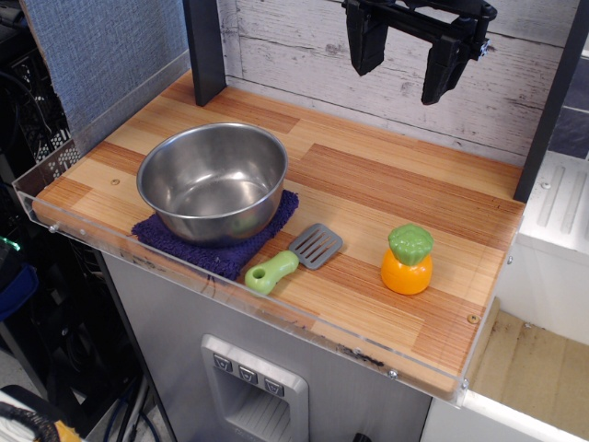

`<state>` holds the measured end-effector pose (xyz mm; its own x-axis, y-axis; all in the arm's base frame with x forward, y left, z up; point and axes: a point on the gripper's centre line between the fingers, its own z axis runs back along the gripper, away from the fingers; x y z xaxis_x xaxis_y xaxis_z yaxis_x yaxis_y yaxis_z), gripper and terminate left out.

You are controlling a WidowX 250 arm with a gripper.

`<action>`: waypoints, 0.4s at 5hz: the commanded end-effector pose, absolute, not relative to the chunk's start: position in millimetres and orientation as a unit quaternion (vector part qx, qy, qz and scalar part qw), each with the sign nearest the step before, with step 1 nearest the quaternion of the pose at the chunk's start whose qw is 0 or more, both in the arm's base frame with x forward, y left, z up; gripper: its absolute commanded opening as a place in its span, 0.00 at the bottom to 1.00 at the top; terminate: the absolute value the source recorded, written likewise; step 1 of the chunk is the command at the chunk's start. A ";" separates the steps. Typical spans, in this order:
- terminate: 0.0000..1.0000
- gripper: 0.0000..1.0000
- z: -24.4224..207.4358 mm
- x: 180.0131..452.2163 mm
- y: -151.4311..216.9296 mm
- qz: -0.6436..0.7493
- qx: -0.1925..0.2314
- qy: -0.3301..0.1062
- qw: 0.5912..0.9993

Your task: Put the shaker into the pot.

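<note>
The shaker (pixel 408 261), an orange round toy with a knobbly green cap, stands upright on the wooden counter near the front right. The pot (pixel 213 180), a wide shiny steel bowl, sits empty on a dark purple cloth (pixel 217 241) at the left. My gripper (pixel 406 66) hangs high at the top of the frame, above the back of the counter, well above and behind the shaker. Its two black fingers (pixel 367 41) are spread apart and hold nothing.
A grey spatula with a green handle (pixel 293 259) lies between the cloth and the shaker. A clear plastic lip (pixel 276 318) runs along the counter's front edge. A dark post (pixel 204 51) stands behind the pot, another post (pixel 552 101) at the right.
</note>
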<state>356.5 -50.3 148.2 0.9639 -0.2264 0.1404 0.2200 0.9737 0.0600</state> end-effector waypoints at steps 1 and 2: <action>0.00 1.00 148.2 356.5 -50.3 -0.113 0.022 -0.073 0.991; 0.00 1.00 149.4 352.8 -69.6 -0.186 -0.015 -0.107 0.977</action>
